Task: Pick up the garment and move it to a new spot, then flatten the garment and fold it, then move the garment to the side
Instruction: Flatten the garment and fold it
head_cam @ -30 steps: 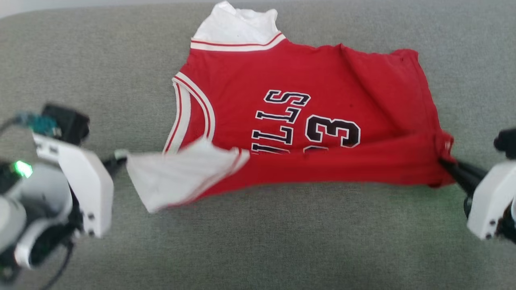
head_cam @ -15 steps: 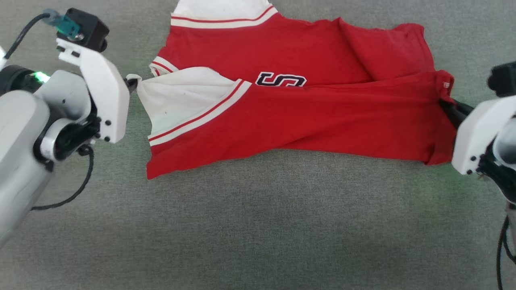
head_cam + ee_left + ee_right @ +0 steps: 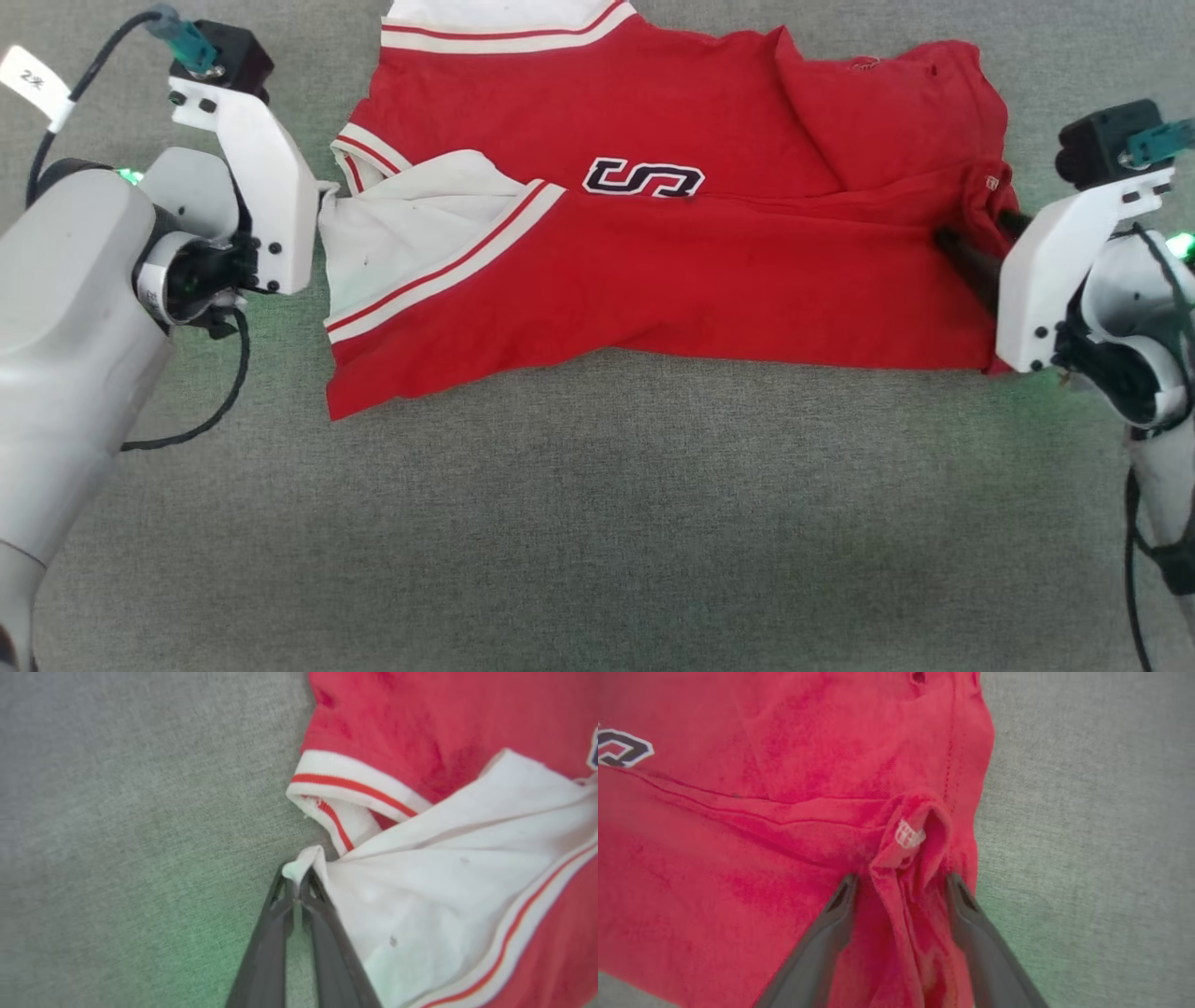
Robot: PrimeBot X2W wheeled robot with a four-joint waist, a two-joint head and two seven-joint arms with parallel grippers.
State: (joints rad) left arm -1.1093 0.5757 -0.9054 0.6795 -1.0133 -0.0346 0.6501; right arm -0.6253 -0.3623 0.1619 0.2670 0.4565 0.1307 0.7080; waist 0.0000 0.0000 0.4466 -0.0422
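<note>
Garment lies on the grey surface, its near half folded over the print. Left gripper is at the garment's left edge, fingers pinched tight on the white sleeve corner. Right gripper is at its right edge, fingers parted with a fabric ridge loose between them. Both forearms sit low, pointing inward. Advice: lift clear before withdrawing, since a dragged finger would spoil the fold.

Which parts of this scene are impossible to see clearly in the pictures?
- Head view: the far white sleeve of the T-shirt is cut off by the top edge.
- Head view: the black lettering, beyond one letter, lies under the folded-over red fabric.
- Right wrist view: the small white tag is too small to read.
</note>
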